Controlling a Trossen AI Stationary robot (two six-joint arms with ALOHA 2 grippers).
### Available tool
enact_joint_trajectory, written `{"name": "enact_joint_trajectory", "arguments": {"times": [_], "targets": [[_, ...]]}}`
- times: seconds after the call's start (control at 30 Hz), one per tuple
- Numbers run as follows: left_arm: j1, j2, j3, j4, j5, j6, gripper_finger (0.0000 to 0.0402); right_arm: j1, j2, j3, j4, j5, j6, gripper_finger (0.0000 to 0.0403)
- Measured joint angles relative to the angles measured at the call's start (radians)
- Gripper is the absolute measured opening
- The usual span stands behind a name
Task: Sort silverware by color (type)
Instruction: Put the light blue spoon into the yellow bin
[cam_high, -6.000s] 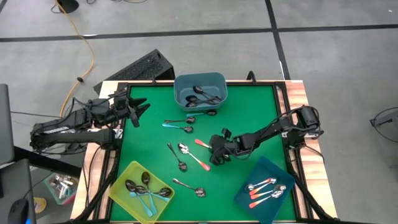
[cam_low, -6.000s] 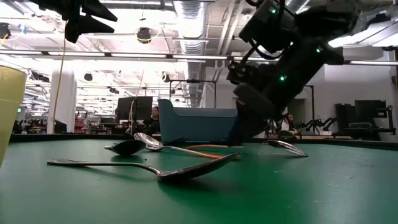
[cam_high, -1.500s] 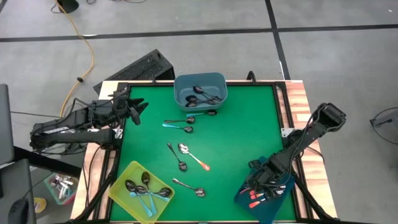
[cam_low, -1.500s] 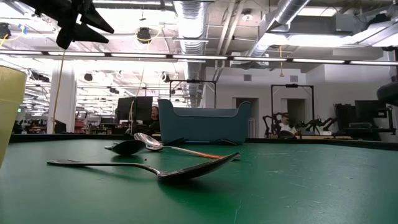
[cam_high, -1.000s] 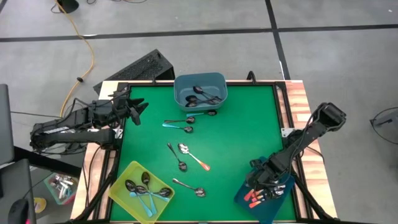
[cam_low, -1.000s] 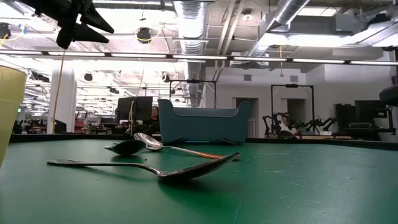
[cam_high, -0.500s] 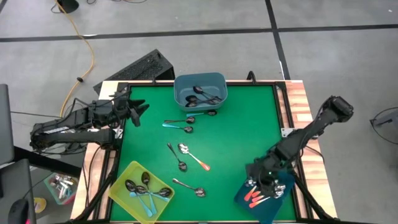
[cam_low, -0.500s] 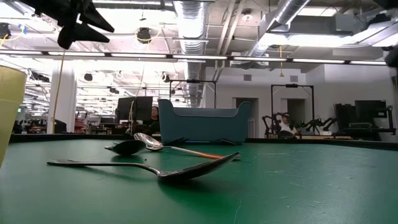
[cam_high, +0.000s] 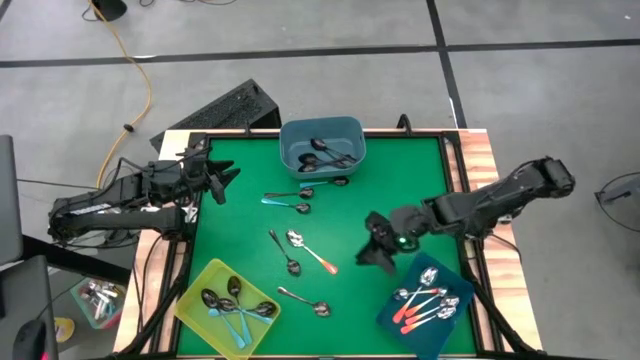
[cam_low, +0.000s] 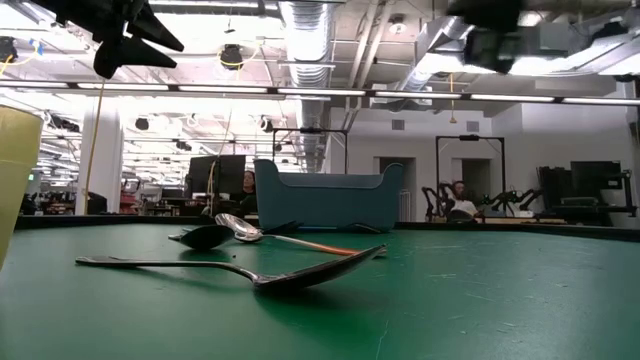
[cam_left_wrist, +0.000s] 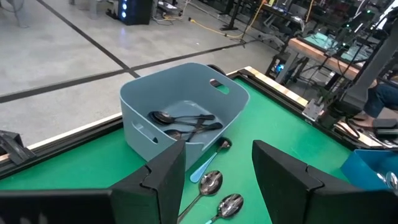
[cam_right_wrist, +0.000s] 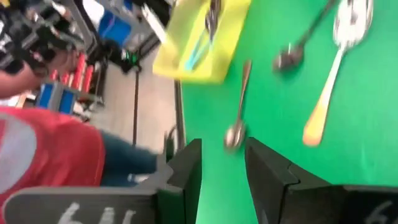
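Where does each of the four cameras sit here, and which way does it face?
High: overhead, straight down; both arms, left gripper, right gripper, green table.
Low: table height, level; grey-blue bin, left gripper overhead.
Left wrist: past open fingers at the bin.
Right wrist: past its fingers at the yellow bin.
Shared: orange-handled spoon, also in right wrist and low views.

A: The right wrist view smears: the yellow bin (cam_right_wrist: 202, 38) runs off the edge, and the person in red (cam_right_wrist: 43, 158) is cut off.

B: In the low view the yellow bin is a sliver, and the right gripper (cam_low: 487, 38) a dark blur.
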Motion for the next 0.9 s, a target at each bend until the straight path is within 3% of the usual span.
{"name": "enact_joint_trajectory", "arguments": {"times": [0.2,0.4,0.53,0.77,0.9], "targets": [[0.0,0.0,0.0,0.0,0.001,0.0,0.017,-0.054,0.153,0.037,0.154,0.001,-0.097,0.013],[0.0,0.0,0.0,-0.008,0.045,0.0,0.017,-0.069,0.367,0.232,0.117,0.001,-0.255,0.013],[0.0,0.0,0.0,-0.014,0.06,0.001,0.017,-0.105,0.476,0.392,-0.022,0.039,-0.353,0.013],[0.0,0.0,0.0,-0.02,0.061,0.0,0.017,-0.18,0.622,0.686,-0.381,0.265,-0.53,0.013],[0.0,0.0,0.0,-0.022,0.06,0.0,0.017,-0.217,0.676,0.79,-0.62,0.444,-0.667,0.013]]}}
